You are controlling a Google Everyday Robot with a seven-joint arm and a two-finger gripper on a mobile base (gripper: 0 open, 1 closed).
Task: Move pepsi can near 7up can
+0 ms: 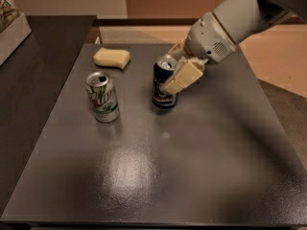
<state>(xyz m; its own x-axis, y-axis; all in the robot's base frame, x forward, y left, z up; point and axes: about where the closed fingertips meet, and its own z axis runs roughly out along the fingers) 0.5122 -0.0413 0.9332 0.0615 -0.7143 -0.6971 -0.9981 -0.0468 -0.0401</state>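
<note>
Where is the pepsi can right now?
In the camera view, the pepsi can is gripped by the gripper near the centre of the table, right of the 7up can with a gap between them. The sponge lies behind both.

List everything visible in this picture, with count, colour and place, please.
pepsi can: 1, dark navy, upright at table centre, right of the 7up can
7up can: 1, white with green lettering, upright, left part of table
sponge: 1, yellow, far side of table, behind the 7up can
table: 1, dark grey, fills the view
box: 1, whitish, top left corner
arm: 1, light grey, comes in from upper right
gripper: 1, cream, closed around the pepsi can
</note>
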